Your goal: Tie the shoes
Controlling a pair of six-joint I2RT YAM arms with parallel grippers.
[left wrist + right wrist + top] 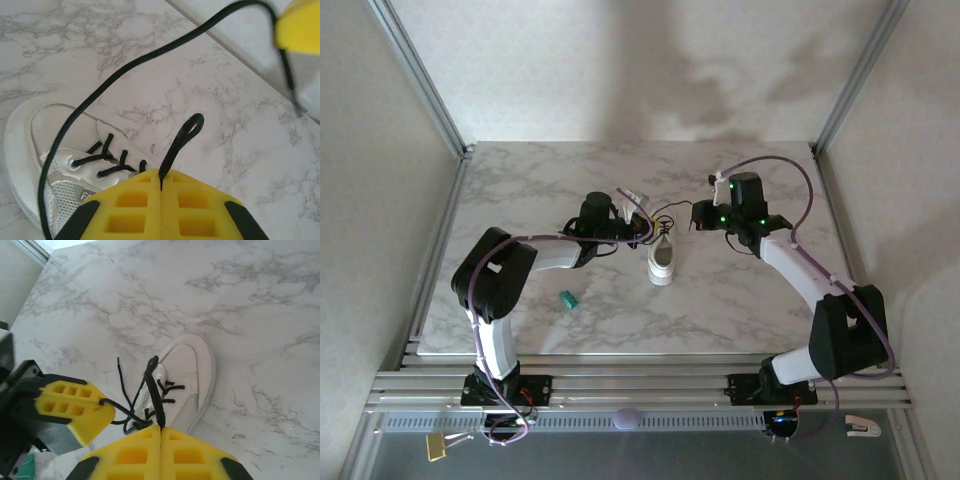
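Pinching laces [172, 150]: two pincers [161, 186] [161, 432], one sneaker [189, 371].

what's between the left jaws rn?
A folded loop of black lace sticks out from the shut left jaws, close to the sneaker. The pinched part of the lace is hidden between them.

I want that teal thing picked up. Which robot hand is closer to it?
Left. The left gripper pinches a lace beside the sneaker, on the side of the teal object; the right gripper pinches lace on the sneaker's other side, farther off.
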